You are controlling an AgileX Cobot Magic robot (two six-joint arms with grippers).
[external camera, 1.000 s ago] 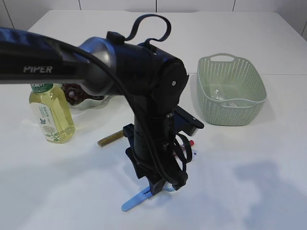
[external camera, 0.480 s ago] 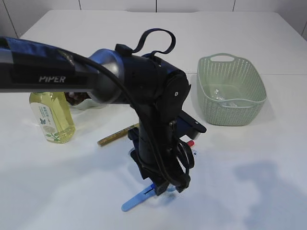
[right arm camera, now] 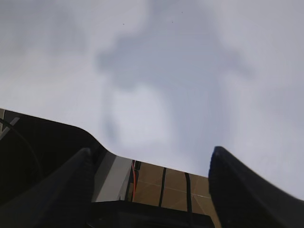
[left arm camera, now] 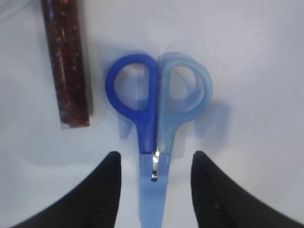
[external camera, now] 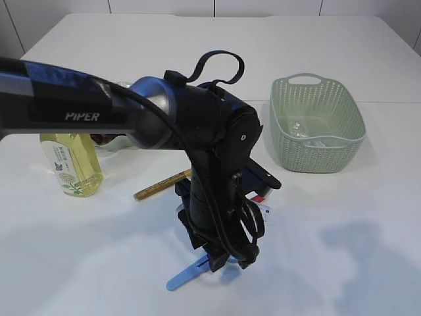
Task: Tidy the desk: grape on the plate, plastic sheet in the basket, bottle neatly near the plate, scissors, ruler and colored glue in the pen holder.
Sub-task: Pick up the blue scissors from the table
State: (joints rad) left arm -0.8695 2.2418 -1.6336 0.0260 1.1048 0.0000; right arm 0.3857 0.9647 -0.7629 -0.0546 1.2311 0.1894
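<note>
Right now the scissors (left arm camera: 156,137) lie flat on the white worktop (left arm camera: 256,57), handles pointing away from the wrist camera and blades running back between the fingers. Their long axis sits square to the closing direction of the left tool (left arm camera: 154,190), which hangs spread with one finger on each side of the pivot, so a straight descent should seat it. A dark glitter glue stick (left arm camera: 66,61) lies just beside the handles. The right tool (right arm camera: 152,190) is spread and empty, well apart.

Blk arm (external camera: 197,131), "PIPER" mark, cables
</note>
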